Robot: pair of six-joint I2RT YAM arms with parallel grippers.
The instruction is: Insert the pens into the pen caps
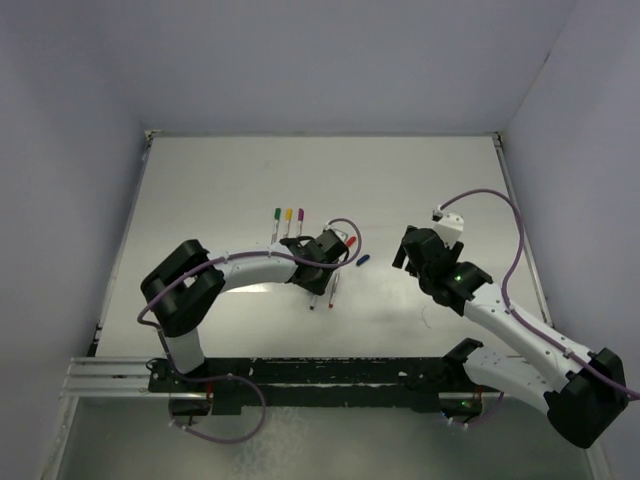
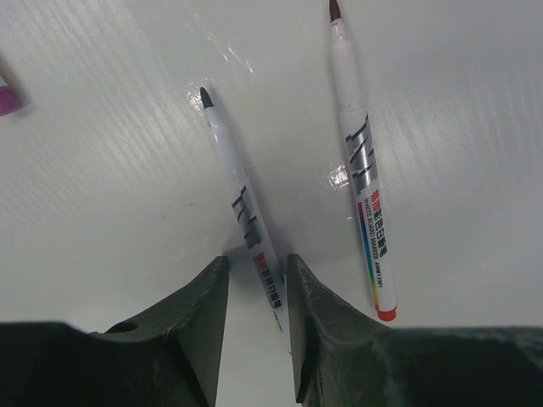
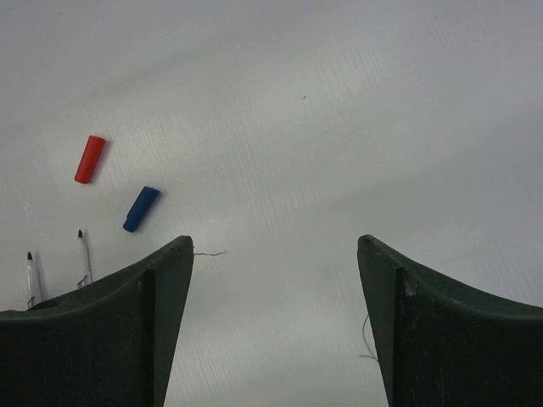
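Two uncapped pens lie side by side on the white table. In the left wrist view the dark-tipped pen runs between my left gripper's fingers, close to the right finger with a gap on the left; the jaws stand narrow but open. The other pen, with a red end plug, lies just right of the jaws. From above, both pens stick out below the left gripper. A red cap and a blue cap lie loose ahead-left of my right gripper, which is wide open and holds nothing.
Three pens with green, yellow and purple caps on them lie in a row just ahead of the left gripper. A purple end shows at the left wrist view's edge. Walls enclose the table on three sides.
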